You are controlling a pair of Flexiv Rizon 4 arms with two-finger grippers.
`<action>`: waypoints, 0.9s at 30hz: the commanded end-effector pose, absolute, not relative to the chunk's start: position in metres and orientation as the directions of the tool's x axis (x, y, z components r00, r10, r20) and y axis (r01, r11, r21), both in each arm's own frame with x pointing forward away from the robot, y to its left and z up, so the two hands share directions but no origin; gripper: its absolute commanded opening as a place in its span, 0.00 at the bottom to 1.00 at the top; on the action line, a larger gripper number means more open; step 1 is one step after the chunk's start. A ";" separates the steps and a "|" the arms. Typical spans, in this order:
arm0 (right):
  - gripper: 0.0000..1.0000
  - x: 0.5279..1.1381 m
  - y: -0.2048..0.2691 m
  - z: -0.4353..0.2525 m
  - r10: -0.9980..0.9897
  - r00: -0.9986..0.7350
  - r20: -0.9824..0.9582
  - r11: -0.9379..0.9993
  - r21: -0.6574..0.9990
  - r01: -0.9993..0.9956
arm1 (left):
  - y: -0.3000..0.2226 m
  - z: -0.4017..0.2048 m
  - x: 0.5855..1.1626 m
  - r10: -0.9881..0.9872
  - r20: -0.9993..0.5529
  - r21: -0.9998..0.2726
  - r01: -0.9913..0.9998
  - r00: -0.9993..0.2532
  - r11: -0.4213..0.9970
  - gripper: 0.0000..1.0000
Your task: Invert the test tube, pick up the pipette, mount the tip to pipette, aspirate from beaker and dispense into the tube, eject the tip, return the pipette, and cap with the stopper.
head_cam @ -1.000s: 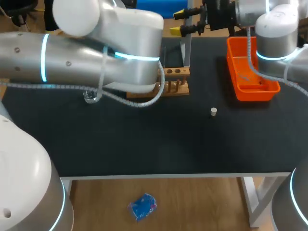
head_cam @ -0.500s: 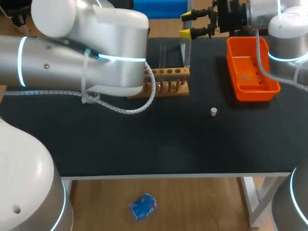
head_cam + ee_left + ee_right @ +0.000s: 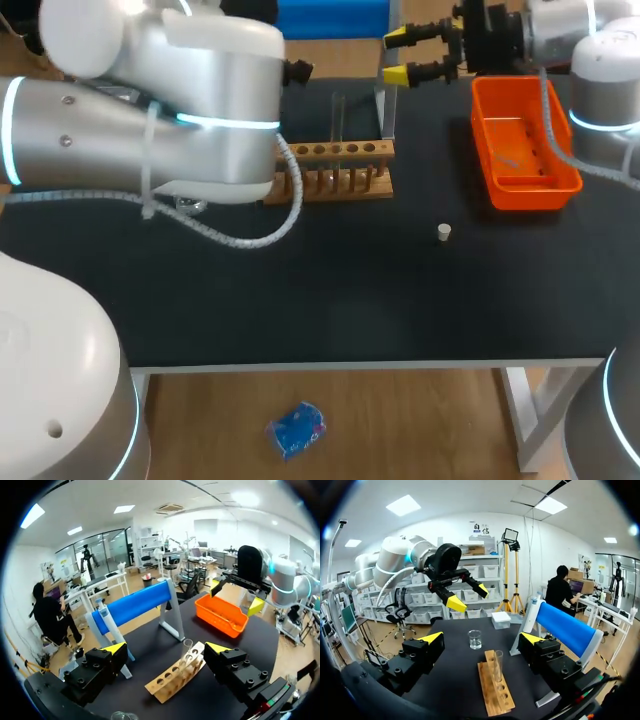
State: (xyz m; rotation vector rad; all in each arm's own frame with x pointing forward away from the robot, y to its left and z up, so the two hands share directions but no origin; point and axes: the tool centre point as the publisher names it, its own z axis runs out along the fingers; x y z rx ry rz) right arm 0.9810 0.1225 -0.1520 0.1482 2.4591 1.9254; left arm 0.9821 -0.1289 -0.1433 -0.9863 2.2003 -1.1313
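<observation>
A clear test tube (image 3: 338, 115) stands upright in the wooden rack (image 3: 335, 170), also seen as test tube (image 3: 187, 649) and test tube (image 3: 497, 667). The pipette (image 3: 106, 625) hangs on the blue-topped stand (image 3: 385, 105). A glass beaker (image 3: 475, 639) sits left of the rack, half hidden under my left arm as beaker (image 3: 190, 205). A small pale stopper (image 3: 444, 232) lies on the black mat. My left gripper (image 3: 166, 647) hovers open above the rack, empty. My right gripper (image 3: 397, 56) is open and empty by the stand, at the table's far edge.
An orange tray (image 3: 520, 145) sits at the far right. A small white box (image 3: 501, 620) stands past the beaker. My left arm (image 3: 150, 120) spans the left half of the table, high over it.
My left arm has drawn back toward the left, uncovering the rack and the tube. My right gripper has shifted slightly right, staying open.
</observation>
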 end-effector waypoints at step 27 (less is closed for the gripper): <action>1.00 0.896 0.044 -0.179 0.156 -0.987 0.035 0.255 0.964 0.074 | -0.136 -0.191 0.977 -0.277 0.076 -0.777 -0.230 -0.958 0.586 1.00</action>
